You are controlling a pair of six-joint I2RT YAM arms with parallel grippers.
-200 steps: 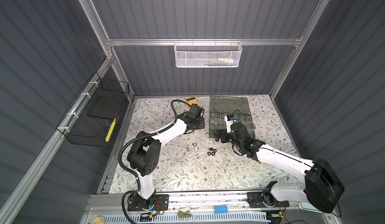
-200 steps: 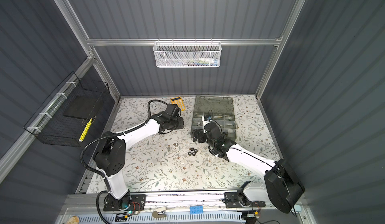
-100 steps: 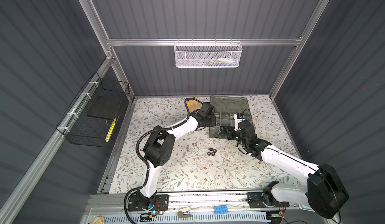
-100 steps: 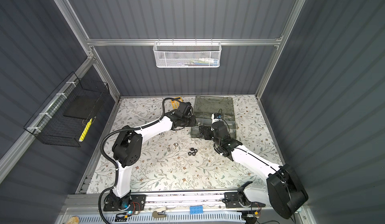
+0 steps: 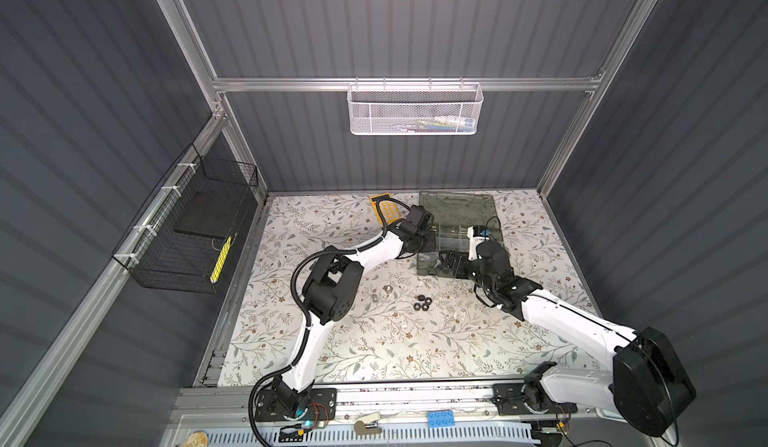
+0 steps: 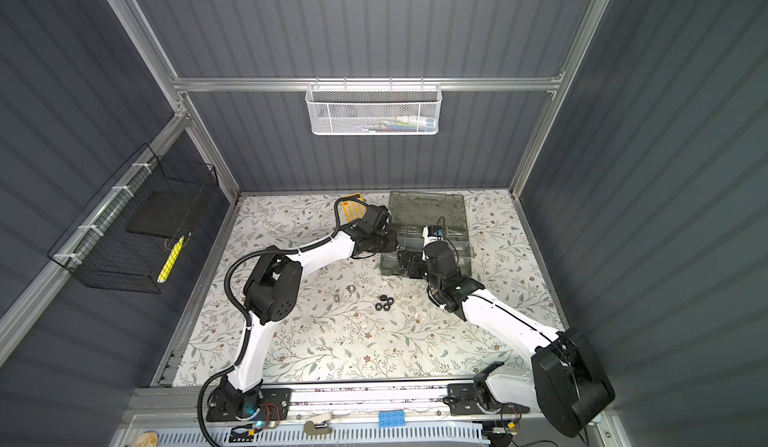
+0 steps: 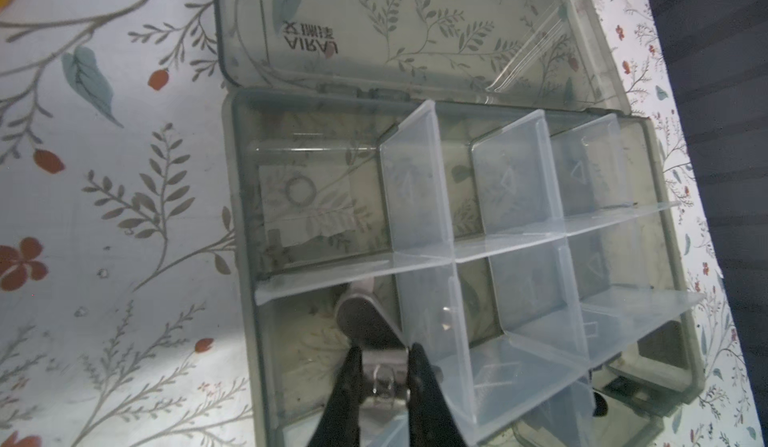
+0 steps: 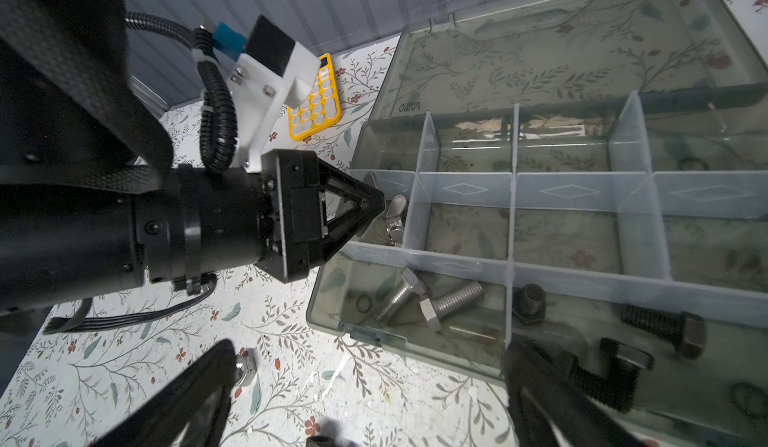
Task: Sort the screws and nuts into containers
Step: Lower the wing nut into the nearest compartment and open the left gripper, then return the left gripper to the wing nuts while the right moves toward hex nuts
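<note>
A robot lab cell: ribbed grey wall panels (image 5: 374,21), aluminium frame (image 5: 407,84), floral-covered bench (image 5: 415,349).

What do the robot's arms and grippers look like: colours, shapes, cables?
The left arm and right arm have white links between bulky black joint housings. A ribbed black cable conduit runs along the left arm. The left gripper and right gripper have black triangular fingers; a white camera bracket tops the left wrist.
</note>
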